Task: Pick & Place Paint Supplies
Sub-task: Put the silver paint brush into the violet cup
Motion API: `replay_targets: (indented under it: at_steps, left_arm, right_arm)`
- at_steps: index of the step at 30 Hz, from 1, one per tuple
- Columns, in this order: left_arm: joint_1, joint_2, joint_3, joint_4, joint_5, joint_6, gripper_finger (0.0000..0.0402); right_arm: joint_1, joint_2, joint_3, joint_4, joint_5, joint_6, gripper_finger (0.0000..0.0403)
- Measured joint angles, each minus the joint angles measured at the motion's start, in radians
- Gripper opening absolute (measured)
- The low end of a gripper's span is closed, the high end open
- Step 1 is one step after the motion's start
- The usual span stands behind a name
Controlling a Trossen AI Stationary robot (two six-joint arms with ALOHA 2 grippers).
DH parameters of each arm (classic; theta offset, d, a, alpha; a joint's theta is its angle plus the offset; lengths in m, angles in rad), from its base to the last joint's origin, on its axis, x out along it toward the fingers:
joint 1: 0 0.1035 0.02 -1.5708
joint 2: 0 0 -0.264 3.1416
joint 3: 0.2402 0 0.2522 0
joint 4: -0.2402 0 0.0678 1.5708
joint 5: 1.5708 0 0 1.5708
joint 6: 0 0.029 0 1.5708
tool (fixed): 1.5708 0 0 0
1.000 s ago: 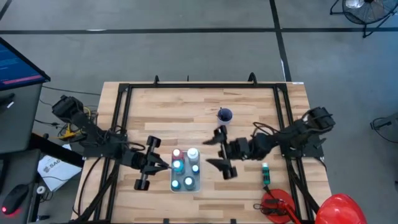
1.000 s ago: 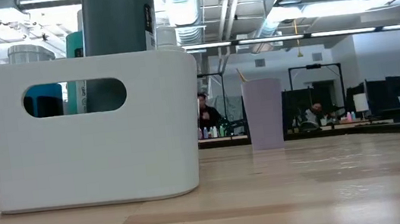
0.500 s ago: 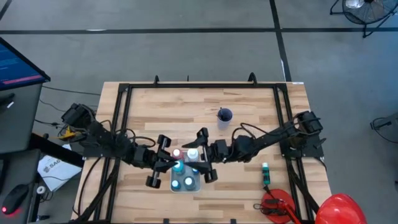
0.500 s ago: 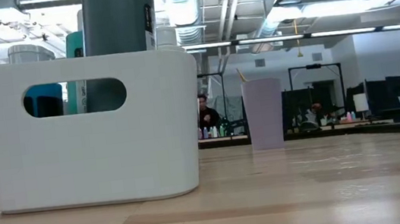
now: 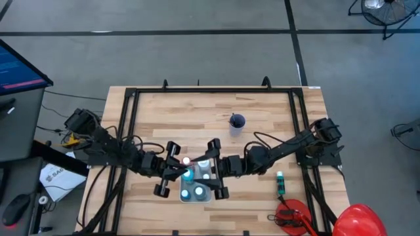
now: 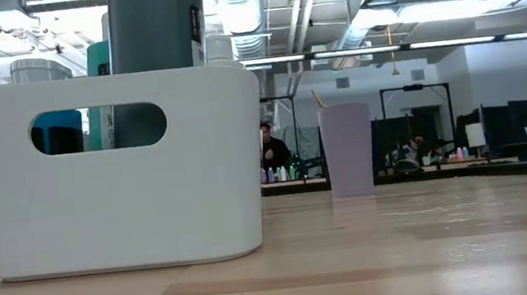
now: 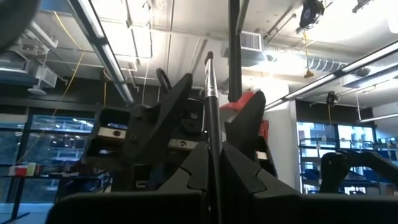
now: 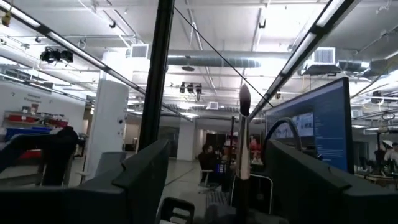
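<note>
Butcher-block table (image 5: 197, 111) inside a black frame, grey floor around; low view looks across it into a workshop with ducts overhead.

High view: both arms meet at lower centre over a white bin (image 5: 197, 196). Left gripper (image 5: 176, 172) sits at the bin's left edge, right gripper (image 5: 211, 172) at its right edge, nearly touching. Bottle caps show in the bin: one red (image 5: 186, 161), one white (image 5: 205, 176), and about three blue ones partly hidden by the grippers, so the count is unsure. One purple cup (image 5: 237, 121) stands upper centre. One green bottle (image 5: 280, 182) lies lower right, above a red helmet (image 5: 359, 219).

Low view only: bin wall (image 6: 120, 205) with handle slot at left, one grey bottle (image 6: 156, 25) rising above the rim, cup (image 6: 348, 149) mid-frame. Part of one black arm visible at top left corner.

Left wrist view only: fingers (image 7: 196, 165) pinched together on one thin brush (image 7: 212, 118), upright.

Right wrist view only: fingers (image 8: 146, 168) spread apart, one brush (image 8: 243, 149) standing between them, untouched.
</note>
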Motion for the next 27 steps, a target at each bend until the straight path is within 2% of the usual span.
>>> replay_targets:
  at_steps: [15, 21, 27]
  left_arm:
    - [0.000, 0.000, 0.000, -0.011, -0.014, 0.000, 0.0006]
    - [0.006, 0.000, 0.000, -0.011, -0.014, -0.003, 0.0006]
    - [0.006, 0.000, 0.000, -0.013, -0.013, -0.003, 0.0006]
  right_arm:
    - [-0.030, 0.000, 0.019, -0.001, 0.002, -0.003, 0.0255]
    - [-0.029, 0.000, 0.019, -0.001, 0.002, -0.003, 0.0210]
    - [-0.025, 0.000, 0.019, -0.001, 0.001, 0.039, 0.0138]
